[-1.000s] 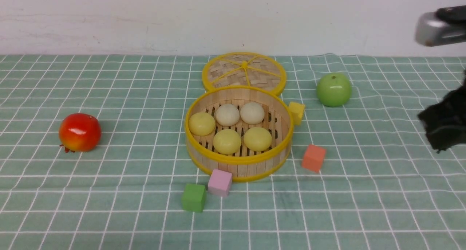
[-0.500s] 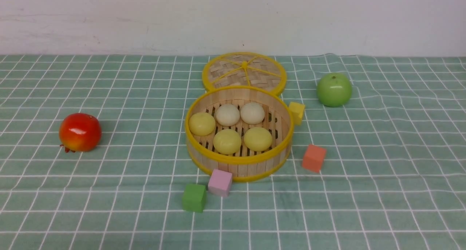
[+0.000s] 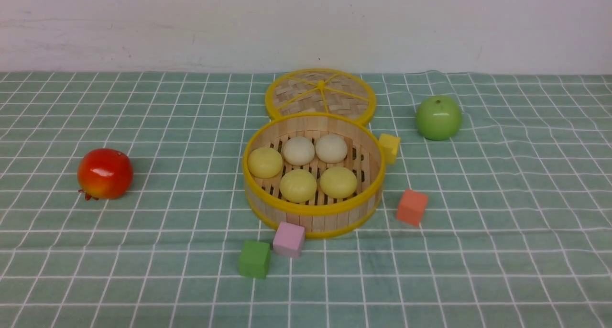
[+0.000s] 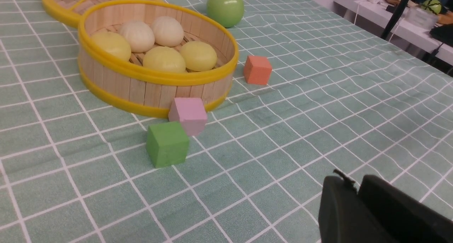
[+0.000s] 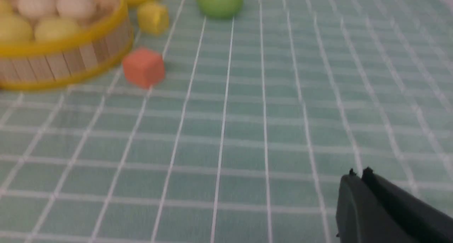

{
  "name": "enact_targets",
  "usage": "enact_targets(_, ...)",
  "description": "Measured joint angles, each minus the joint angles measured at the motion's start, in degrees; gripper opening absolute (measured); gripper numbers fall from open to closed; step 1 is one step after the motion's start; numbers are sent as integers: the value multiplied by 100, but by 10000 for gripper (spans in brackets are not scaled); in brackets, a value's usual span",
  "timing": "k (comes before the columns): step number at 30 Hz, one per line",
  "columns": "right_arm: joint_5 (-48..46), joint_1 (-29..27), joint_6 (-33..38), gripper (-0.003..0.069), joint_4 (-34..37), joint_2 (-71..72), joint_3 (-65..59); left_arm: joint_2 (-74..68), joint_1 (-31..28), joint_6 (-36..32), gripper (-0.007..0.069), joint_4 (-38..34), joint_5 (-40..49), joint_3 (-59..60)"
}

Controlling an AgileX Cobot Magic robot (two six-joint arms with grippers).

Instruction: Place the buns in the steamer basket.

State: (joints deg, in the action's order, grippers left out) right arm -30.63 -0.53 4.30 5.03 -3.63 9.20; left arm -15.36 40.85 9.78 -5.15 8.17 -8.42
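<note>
The steamer basket (image 3: 313, 208) stands mid-table on the checked cloth. Several buns lie inside it: three pale yellow ones (image 3: 298, 185) toward the front and left, two off-white ones (image 3: 299, 150) at the back. The left wrist view shows the same basket (image 4: 155, 76) and buns (image 4: 164, 58); in the right wrist view the basket (image 5: 70, 41) is blurred. Neither arm shows in the front view. My left gripper (image 4: 354, 182) hangs over bare cloth, well away from the basket, fingers together and holding nothing. My right gripper (image 5: 358, 174) is likewise shut and empty, far from the basket.
The woven lid (image 3: 320, 91) lies flat behind the basket. A green apple (image 3: 438, 117) sits at the back right, a red fruit (image 3: 105, 173) on the left. Around the basket lie a yellow cube (image 3: 389, 146), an orange cube (image 3: 411, 207), a pink cube (image 3: 289, 239) and a green cube (image 3: 255, 259).
My right arm, seen at the front view's right edge a second ago, has drawn back out of that view. Basket, buns and cubes have not moved.
</note>
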Motion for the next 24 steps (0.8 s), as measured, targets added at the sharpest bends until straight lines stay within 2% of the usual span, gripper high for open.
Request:
enact_targets(5, 646, -13, 11, -20, 127, 398, -953, 0, 0, 0, 72, 0, 0, 0)
enact_targets(24, 816, -45, -224, -18, 214, 422, -997, 0, 0, 0, 80, 0, 0, 0)
